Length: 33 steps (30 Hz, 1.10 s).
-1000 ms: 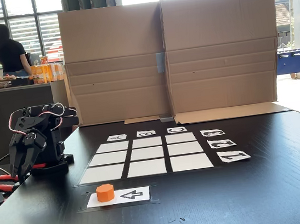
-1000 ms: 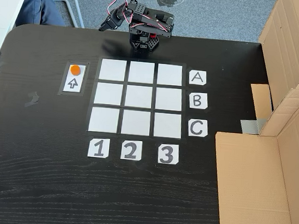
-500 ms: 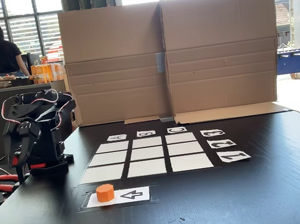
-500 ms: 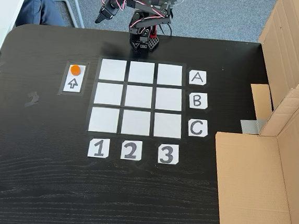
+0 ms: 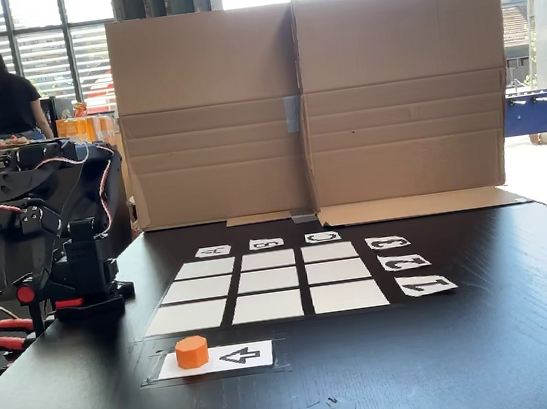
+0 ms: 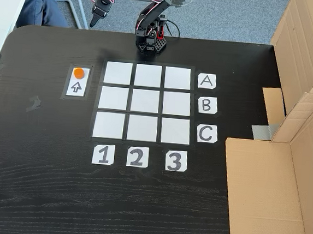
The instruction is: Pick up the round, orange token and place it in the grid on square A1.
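The orange token [image 6: 79, 72] sits on the white arrow card [image 6: 77, 86] just left of the grid [image 6: 144, 103], a fixed pick-up spot, with square A1 [image 6: 118, 73] bare, while the claw [image 6: 95, 19] hangs beyond the counter [image 6: 41, 183], its fingers' spread unclear.

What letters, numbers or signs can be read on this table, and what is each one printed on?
"A", "B", "C": white label cards beside the grid.
"1", "2", "3": white cards below the grid.
A black arrow sign: on the white card under the token.
No other readable text.
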Motion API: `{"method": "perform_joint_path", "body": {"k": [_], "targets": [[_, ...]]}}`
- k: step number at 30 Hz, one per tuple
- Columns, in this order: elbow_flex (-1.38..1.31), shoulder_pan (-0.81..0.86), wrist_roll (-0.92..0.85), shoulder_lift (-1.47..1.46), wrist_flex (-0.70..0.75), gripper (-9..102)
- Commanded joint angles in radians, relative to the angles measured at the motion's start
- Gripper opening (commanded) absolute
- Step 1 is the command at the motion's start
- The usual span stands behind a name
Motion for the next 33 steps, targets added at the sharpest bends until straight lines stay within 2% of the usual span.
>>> {"method": "perform_joint_path", "body": {"k": [1, 6, 13, 20, 27, 33], "targets": [[-0.106, -0.071, -0.003, -0.061, 0.023, 17], [-0.216, -0.175, 0.005, -0.16, 0.086, 18], [-0.347, -0.298, 0.046, -0.275, 0.091, 21], [-0.442, -0.373, 0.08, -0.38, 0.091, 23], [-0.463, -0.426, 0.098, -0.485, 0.057, 30], [-0.492, -0.472, 0.109, -0.566, 0.044, 31]]}}
